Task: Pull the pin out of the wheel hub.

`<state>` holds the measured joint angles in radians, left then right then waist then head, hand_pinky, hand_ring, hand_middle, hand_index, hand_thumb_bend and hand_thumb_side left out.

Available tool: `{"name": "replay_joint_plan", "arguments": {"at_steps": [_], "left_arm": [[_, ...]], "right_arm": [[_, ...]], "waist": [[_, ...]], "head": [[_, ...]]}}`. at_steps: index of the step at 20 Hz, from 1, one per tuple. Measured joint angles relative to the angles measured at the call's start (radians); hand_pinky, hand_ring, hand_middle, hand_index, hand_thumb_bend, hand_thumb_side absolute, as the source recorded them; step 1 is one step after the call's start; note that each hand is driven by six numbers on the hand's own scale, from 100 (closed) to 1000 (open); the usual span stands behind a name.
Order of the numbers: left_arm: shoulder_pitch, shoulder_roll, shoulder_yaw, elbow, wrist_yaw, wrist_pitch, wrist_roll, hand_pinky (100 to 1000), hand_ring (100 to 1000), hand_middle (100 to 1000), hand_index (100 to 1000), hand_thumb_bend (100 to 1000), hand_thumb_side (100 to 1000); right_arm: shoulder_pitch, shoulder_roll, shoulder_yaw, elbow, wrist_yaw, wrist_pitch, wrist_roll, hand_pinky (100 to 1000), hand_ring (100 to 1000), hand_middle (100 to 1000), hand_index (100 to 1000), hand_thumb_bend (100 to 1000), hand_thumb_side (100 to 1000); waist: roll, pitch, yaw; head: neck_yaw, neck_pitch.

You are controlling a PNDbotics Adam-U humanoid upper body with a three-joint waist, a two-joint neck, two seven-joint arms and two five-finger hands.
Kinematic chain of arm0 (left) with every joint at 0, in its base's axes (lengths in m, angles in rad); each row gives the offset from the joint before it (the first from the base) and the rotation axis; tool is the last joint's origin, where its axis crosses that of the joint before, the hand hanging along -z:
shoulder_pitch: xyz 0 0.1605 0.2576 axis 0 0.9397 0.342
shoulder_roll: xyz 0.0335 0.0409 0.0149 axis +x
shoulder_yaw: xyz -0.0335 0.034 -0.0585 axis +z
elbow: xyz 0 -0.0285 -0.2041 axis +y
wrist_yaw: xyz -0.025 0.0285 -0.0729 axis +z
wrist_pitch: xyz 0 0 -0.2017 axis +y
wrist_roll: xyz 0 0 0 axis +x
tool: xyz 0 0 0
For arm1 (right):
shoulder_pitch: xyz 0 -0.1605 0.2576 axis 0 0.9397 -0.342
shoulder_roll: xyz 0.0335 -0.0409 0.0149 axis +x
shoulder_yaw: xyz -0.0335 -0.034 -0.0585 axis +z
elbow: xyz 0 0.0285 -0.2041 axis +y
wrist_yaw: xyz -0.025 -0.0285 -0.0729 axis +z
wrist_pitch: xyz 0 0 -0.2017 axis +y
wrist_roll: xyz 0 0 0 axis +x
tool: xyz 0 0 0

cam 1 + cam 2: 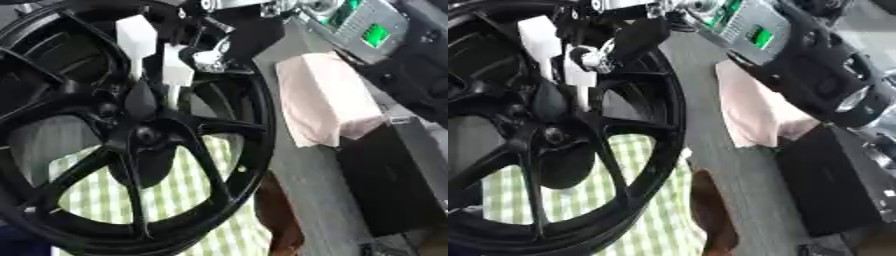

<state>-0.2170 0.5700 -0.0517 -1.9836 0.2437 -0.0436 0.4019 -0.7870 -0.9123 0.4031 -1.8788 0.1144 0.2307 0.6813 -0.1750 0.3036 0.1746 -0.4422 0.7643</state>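
No legible txt or labels.

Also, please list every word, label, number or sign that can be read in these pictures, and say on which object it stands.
None can be read.
Grey device at the top: green patches, too blurred to show any text.
Black wheel, pink cloth, black box, checked cloth: no markings visible.

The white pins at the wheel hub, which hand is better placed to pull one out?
Probably the right hand: it comes in from above and sits right beside the white pins near the hub. No left hand shows.
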Motion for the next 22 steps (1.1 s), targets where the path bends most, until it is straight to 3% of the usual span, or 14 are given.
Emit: {"name": "replay_joint_plan", "arguments": {"at_steps": [13,22], "left_arm": [[-0.005,-0.001,0.0,0.0,-0.008,0.0,0.0,864,629,603,751,403,609],[-0.01,-0.008,0.0,0.0,-0.008,-0.002,0.001,864,629,603,750,401,609]], "right_arm": [[0.004,0.004,-0.016,0.043,0.017,-0.025,-0.016,1000,1000,792,925,100,650],[0.005,0.003,-0.02,0.036,0.017,-0.021,-0.019,1000,1000,809,936,100,722]], "waist": [[-0.003,0.025,0.005],[-0.007,0.03,0.01]], "head": [[-0.008,0.0],[-0.013,0.0]]}}
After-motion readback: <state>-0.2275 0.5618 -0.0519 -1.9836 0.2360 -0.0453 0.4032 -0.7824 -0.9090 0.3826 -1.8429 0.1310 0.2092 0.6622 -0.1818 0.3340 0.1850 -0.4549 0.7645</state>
